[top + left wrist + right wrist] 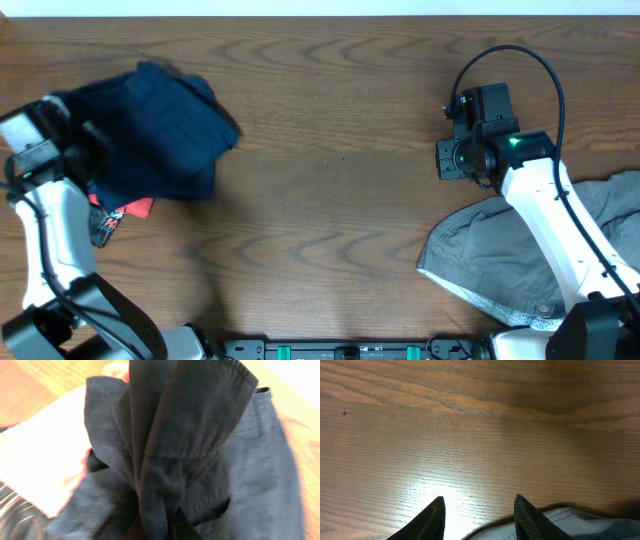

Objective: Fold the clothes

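Observation:
A dark navy garment (pixel 160 125) lies bunched at the far left of the wooden table. My left gripper (pixel 88 140) is at its left edge. In the left wrist view my left gripper (pixel 160 530) is shut on a gathered fold of the navy garment (pixel 190 435), which hangs up from the jaws. A grey garment (pixel 500 260) lies crumpled at the right front. My right gripper (pixel 463 158) is above bare wood just beyond it. In the right wrist view my right gripper (pixel 479 501) is open and empty, with the grey garment's edge (pixel 570 519) by its right finger.
A red and white cloth (pixel 128 212) pokes out from under the navy garment; it shows as a pale cloth in the left wrist view (pixel 35 460). A black cable (pixel 545 70) loops over the right arm. Bare wood (pixel 330 180) lies between the two garments.

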You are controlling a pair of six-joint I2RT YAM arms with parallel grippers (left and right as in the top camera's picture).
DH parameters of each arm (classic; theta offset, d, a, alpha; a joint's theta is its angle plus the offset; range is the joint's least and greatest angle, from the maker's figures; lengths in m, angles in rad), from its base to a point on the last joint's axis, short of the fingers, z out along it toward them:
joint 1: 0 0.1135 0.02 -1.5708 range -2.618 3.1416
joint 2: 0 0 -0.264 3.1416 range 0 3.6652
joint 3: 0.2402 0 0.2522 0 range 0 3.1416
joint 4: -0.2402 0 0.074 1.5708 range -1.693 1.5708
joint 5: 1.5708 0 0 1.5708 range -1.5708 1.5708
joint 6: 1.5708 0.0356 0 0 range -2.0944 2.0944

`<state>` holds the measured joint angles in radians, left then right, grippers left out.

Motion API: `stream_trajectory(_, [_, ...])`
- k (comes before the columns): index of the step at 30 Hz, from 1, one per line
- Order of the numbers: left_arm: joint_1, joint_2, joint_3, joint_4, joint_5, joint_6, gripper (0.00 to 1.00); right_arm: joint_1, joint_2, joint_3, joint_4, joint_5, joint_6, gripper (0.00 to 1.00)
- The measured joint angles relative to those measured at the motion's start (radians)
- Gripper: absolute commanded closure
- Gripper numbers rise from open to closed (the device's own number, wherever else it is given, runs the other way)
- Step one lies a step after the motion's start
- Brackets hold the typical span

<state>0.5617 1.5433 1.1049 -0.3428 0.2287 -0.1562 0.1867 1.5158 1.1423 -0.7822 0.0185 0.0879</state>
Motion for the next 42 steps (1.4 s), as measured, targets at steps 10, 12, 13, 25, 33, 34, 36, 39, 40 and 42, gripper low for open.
stream_trajectory(10, [0.075,0.009,0.000,0.008,0.040,-0.053,0.02,0.000,0.000,0.000,0.000,0.000,0.008,0.40])
stream_trajectory(12, [0.067,-0.029,0.000,-0.001,0.058,-0.057,0.02,0.000,0.000,0.000,0.001,0.000,0.011,0.35])
stream_trajectory(13, [0.061,-0.056,0.000,-0.008,0.063,-0.058,0.02,0.000,0.000,0.000,0.002,0.000,0.018,0.34])
stream_trajectory(25, [-0.369,-0.183,0.018,-0.275,0.074,-0.049,0.02,-0.069,0.000,0.001,0.089,-0.129,0.080,0.10])
stream_trajectory(33, [-0.592,-0.117,0.014,-0.790,0.005,-0.047,0.02,-0.252,0.000,0.008,-0.196,-0.179,0.071,0.01])
stream_trajectory(34, [-0.597,-0.118,0.014,-0.847,-0.001,-0.046,0.02,-0.272,0.000,0.009,-0.234,-0.182,0.070,0.01])
stream_trajectory(36, [-0.597,-0.120,0.014,-0.912,-0.009,-0.045,0.02,-0.304,0.000,0.009,-0.294,-0.184,0.069,0.01])
stream_trajectory(39, [-0.597,-0.148,0.013,-0.940,-0.021,-0.046,0.02,-0.333,-0.006,0.008,-0.346,-0.185,0.063,0.01])
stream_trajectory(40, [-0.597,-0.169,0.008,-0.936,-0.023,-0.046,0.02,-0.336,-0.015,0.006,-0.346,-0.185,0.061,0.01])
stream_trajectory(42, [-0.597,-0.242,-0.016,-0.914,-0.026,-0.046,0.02,-0.338,-0.060,-0.012,-0.317,-0.186,0.060,0.01])
